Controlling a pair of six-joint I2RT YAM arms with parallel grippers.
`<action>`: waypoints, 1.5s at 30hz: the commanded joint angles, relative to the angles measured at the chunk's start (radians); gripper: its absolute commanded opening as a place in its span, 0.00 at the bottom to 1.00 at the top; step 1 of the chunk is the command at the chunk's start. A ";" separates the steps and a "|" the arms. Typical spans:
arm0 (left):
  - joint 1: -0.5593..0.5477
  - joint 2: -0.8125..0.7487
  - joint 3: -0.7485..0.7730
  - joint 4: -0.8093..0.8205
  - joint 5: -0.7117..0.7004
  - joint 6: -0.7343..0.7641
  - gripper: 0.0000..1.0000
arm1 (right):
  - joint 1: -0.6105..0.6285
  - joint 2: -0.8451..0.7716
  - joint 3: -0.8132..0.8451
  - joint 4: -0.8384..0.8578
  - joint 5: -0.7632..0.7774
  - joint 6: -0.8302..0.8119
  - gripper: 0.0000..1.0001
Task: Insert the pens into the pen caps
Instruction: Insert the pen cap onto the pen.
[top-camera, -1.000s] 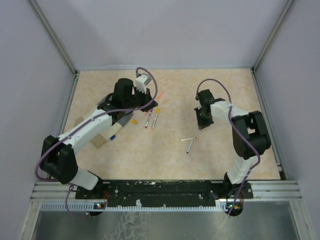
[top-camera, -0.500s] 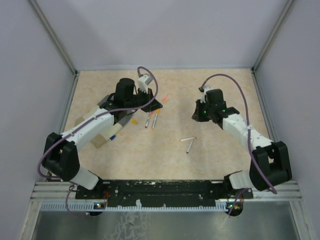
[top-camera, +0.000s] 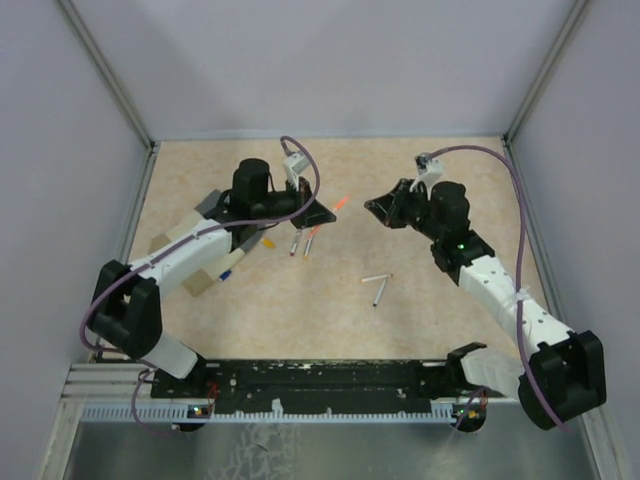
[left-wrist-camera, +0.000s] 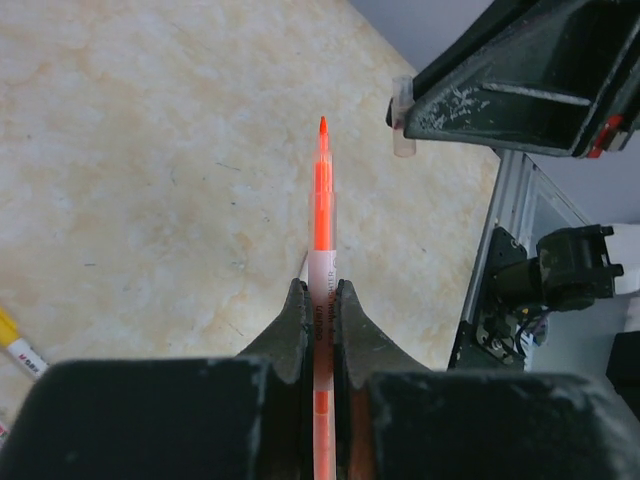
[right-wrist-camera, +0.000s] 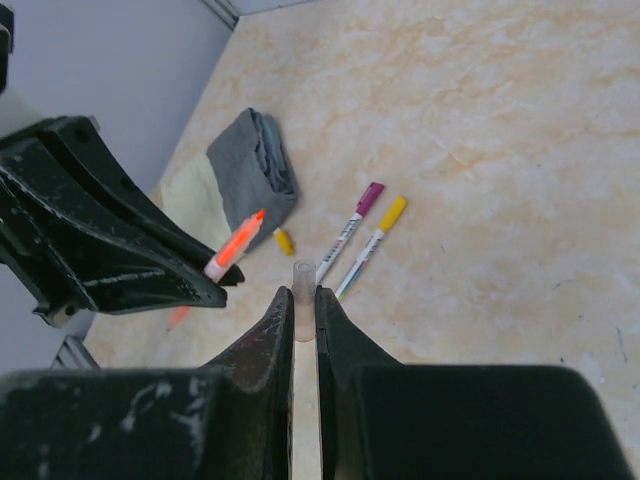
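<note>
- Two grey pens (top-camera: 376, 278) are lying close together on the counter (top-camera: 300, 310). They are the nearest things to the right arm's base and are well apart from both pincers.
- Farther back, a pen with a magenta end (right-wrist-camera: 350, 228) and a pen with a yellow end (right-wrist-camera: 372, 245) are lying side by side. They are near the left pincer but not touching it.
- A small yellow cap (right-wrist-camera: 285, 241) is lying just beside them.
- The left pincer (left-wrist-camera: 320, 292) is squeezing tight on the orange pen (left-wrist-camera: 322, 190). The pale barrel is sitting between the fingers. The orange tip is sticking out crosswise to the fingers, up off the counter.
- The right pincer (right-wrist-camera: 303, 297) is squeezing tight on a clear cap (right-wrist-camera: 303, 272). Both ends of the cap are peeking out past the fingertips.
- The two pincers are facing each other in the air, over the far half of the counter. The pen tip is pointing toward the far side, past the right pincer. The cap is sitting near the tip, a bit to one side, and they are not touching.
</note>
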 joint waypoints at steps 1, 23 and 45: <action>-0.015 -0.052 -0.071 0.144 0.117 -0.010 0.00 | 0.005 -0.054 -0.049 0.192 -0.003 0.145 0.00; -0.041 -0.068 -0.097 0.202 0.182 -0.022 0.00 | 0.007 -0.086 -0.111 0.320 0.090 0.391 0.00; -0.103 -0.145 -0.273 0.663 0.089 -0.377 0.00 | 0.034 -0.169 -0.167 0.542 0.170 0.408 0.00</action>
